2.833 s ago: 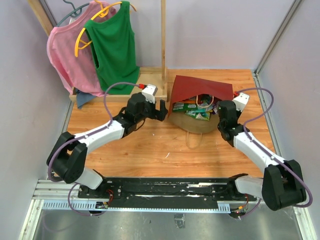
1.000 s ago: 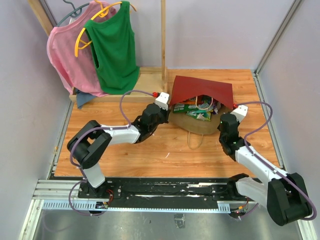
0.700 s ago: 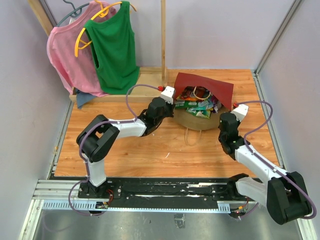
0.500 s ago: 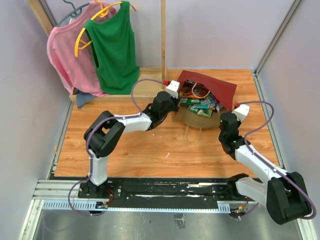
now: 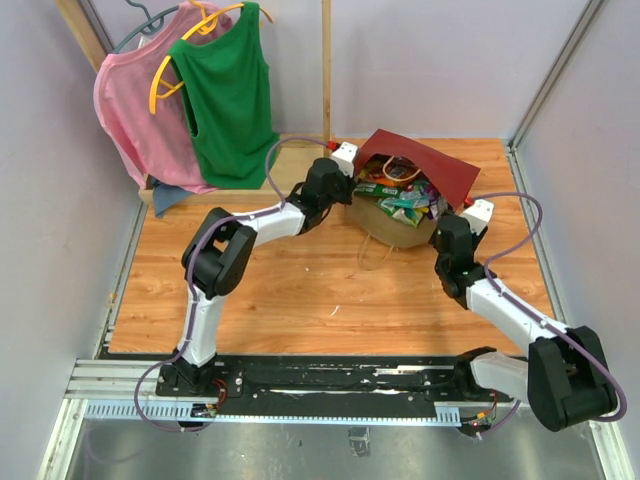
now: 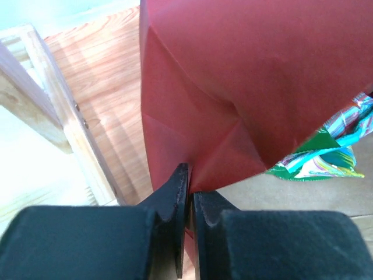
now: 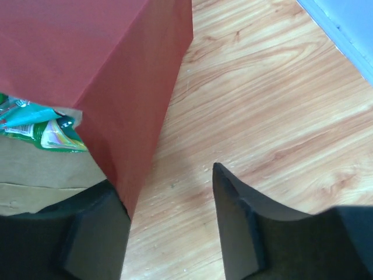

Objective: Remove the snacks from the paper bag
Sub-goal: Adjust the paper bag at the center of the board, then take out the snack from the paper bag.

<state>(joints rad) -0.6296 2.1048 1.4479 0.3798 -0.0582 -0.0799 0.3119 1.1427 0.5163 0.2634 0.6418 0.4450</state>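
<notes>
The paper bag (image 5: 425, 168) lies on its side at the far middle of the wooden table (image 5: 280, 290), mouth turned toward the near edge. It is red outside and brown kraft inside. The upper red panel is creased and raised like a tent. Its left edge is pinched between the closed fingers of the left gripper (image 6: 189, 188), while the lower kraft panel rests flat on the wood. A thin loop handle (image 5: 362, 255) trails onto the table in front of the mouth. The snacks (image 5: 398, 203) sit heaped just inside the opening – glossy packets, mostly green with white, teal and purple – none outside the bag.
</notes>
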